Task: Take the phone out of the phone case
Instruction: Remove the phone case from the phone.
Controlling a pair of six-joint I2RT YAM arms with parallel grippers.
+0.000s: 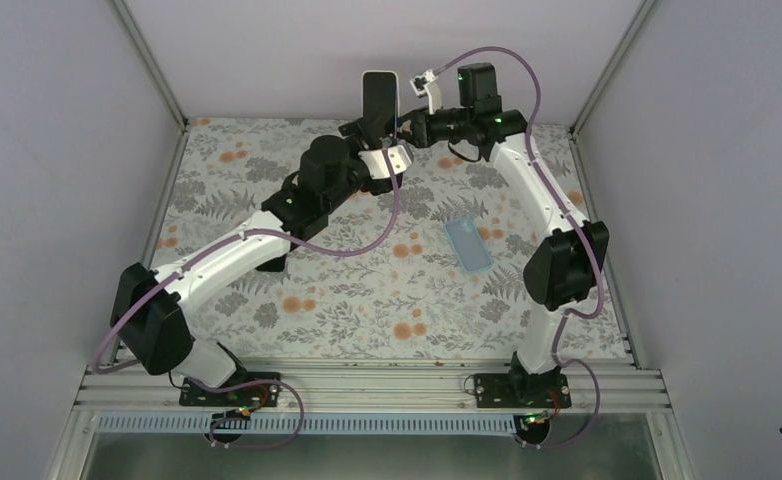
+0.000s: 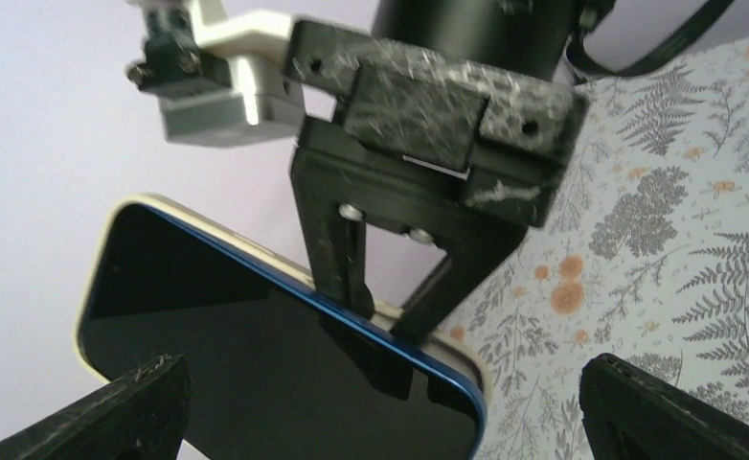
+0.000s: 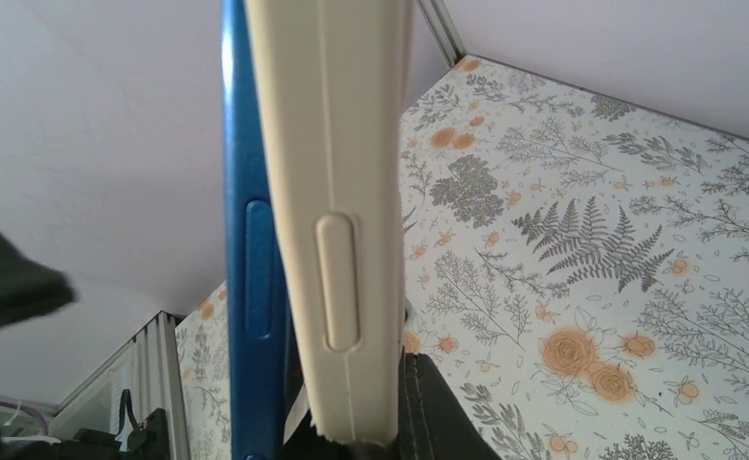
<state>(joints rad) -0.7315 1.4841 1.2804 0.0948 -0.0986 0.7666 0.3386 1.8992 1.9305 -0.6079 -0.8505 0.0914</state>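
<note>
The phone [image 1: 379, 98] stood on end in the air, up at 12 o'clock over the back of the counter [image 1: 367, 290]. In the top view its long side ran from 6 up to 12 o'clock. Its shiny black screen faced the near side. It was a thin, flat shape with round corners. From the side it showed a smooth dark blue strip with a small button. Next to that was a wider cream-beige strip with a long raised bump.

The right claw [image 1: 407, 122] reached in from the phone's 3 o'clock side. It was closed tight and pinched one long edge of the phone low down, with the rest sticking up above its black fingers. The left claw [image 1: 365, 130] sat at the phone's 6 o'clock end with its fingers spread as wide as they go. In its own camera the screen filled the gap between its two rough black fingertips [image 2: 150, 388]. I could not tell if they touched the phone.

The phone case [image 1: 468, 244] was the cream-beige shell still around the phone's back. Another thing lay flat on the flowery counter at about 3 o'clock, well apart from both claws. It was a thin, see-through light blue shell, and its long side ran from 11 to 5 o'clock.
</note>
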